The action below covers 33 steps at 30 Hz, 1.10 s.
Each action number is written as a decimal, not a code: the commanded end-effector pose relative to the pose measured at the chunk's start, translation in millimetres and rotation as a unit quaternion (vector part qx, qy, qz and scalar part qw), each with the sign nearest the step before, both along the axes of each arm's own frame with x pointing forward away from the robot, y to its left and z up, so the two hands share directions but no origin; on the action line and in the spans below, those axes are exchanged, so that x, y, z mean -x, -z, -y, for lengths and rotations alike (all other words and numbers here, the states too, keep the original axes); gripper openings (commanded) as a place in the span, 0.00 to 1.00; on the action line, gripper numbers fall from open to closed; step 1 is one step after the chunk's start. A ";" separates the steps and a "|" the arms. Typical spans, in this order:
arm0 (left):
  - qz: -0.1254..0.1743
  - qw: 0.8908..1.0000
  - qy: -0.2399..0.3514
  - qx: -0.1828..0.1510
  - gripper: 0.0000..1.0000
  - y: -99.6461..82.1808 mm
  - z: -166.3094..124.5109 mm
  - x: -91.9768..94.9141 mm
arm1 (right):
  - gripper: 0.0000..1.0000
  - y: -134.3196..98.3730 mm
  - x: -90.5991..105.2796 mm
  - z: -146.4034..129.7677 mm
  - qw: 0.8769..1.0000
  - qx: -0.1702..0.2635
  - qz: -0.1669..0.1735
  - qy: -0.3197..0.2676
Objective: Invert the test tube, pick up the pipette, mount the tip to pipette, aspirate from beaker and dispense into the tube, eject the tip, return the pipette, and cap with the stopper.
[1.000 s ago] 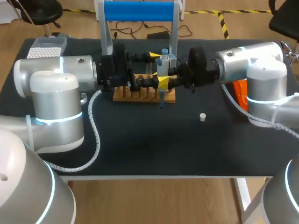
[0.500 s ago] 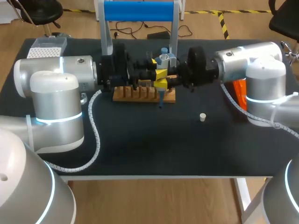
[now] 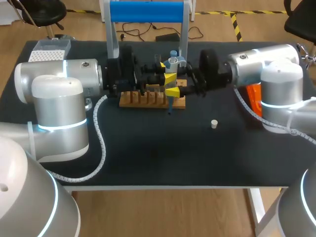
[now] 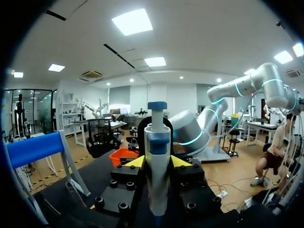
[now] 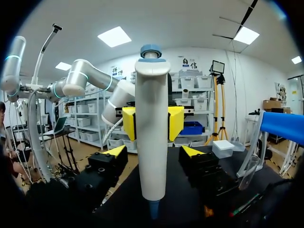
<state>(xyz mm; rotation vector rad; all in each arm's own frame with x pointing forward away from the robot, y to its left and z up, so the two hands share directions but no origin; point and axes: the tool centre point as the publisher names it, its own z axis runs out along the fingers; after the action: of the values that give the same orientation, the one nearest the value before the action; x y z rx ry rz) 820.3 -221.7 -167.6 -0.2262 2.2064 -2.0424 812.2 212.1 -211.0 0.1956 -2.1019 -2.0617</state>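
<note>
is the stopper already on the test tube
No, the stopper lies by itself on the black table, apart from the wooden rack.

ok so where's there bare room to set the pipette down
Free: the front strip of table, from the rack to the near edge, bare but for the stopper right of middle. Crowded: the back middle around the rack and held pipette; the left arm and right arm fill the sides.

readable text: "自信" on the back wall | pipette [image 5: 151, 128]: no legible print | signs: none
</note>
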 end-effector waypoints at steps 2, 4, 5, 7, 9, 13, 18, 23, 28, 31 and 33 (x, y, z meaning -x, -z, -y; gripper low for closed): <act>0.002 1.000 -0.003 0.002 0.00 1.0 1.6 0.7 | 1.00 -2.6 -3.3 14.8 1.000 -0.001 -0.005 -0.009; 0.002 1.000 -0.003 0.002 0.00 1.0 1.6 0.7 | 1.00 -4.2 -7.0 23.1 1.000 -0.002 -0.007 -0.010; 0.002 1.000 -0.003 0.002 0.00 1.0 1.6 0.7 | 1.00 -5.3 -9.5 28.3 1.000 -0.003 -0.009 -0.008; 0.002 1.000 -0.003 0.002 0.00 1.0 1.6 0.7 | 1.00 -7.9 -15.2 39.6 1.000 -0.007 -0.011 -0.002; 0.002 1.000 -0.003 0.002 0.00 1.0 1.6 0.7 | 1.00 -11.7 -21.3 52.6 1.000 -0.010 -0.010 0.005; 0.002 1.000 -0.003 0.002 0.00 1.0 1.6 0.7 | 1.00 -18.2 -36.2 80.2 1.000 -0.011 -0.007 0.026; 0.002 1.000 -0.003 0.002 0.00 1.0 1.6 0.7 | 1.00 -18.3 -67.8 107.7 0.997 0.009 0.001 0.073; 0.002 1.000 -0.003 0.002 0.00 1.0 1.6 0.7 | 1.00 -18.2 -115.1 121.4 0.993 0.039 0.018 0.114; 0.002 1.000 -0.003 0.002 0.00 1.0 1.6 0.7 | 1.00 -37.7 -157.4 123.8 0.988 0.056 0.041 0.141; 0.002 1.000 -0.003 0.002 0.00 1.0 1.6 0.7 | 1.00 -50.7 -181.9 116.3 0.985 0.069 0.049 0.152; 0.002 1.000 -0.003 0.002 0.00 1.0 1.6 0.7 | 1.00 -54.1 -192.9 110.9 0.984 0.078 0.053 0.154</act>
<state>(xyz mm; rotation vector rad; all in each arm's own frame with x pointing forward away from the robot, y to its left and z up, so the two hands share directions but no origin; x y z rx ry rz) 820.4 -221.7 -167.7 -0.2262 2.2062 -2.0425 982.8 88.9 -163.6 -0.0575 -2.4532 -2.1318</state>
